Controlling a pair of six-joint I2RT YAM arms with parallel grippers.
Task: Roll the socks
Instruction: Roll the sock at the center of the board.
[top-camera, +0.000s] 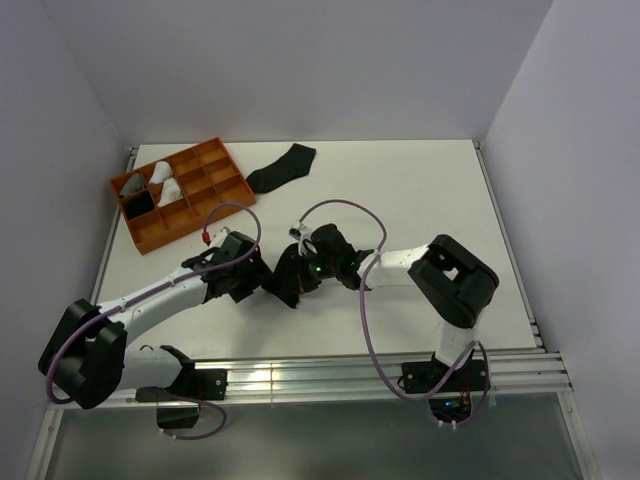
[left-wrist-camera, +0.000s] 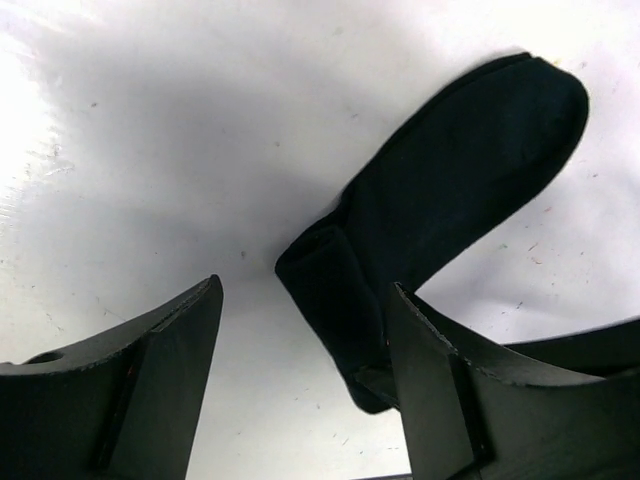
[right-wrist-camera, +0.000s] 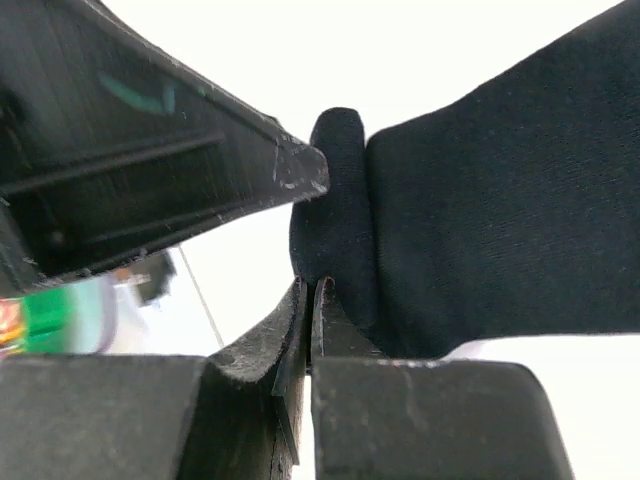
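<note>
Showing 1 orange compartment tray (top-camera: 215, 182) sitting askew near the far-left corner of a white table (top-camera: 420, 200); showing a metal rail (top-camera: 380, 375) running along the near edge.

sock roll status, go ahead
left gripper open astride the fold; right gripper shut at it. black sock one fold in. second sock, tray well clear.

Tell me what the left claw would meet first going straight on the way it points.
Most likely the black sock: its folded end lies just ahead of the left claw, between the open fingers.
</note>
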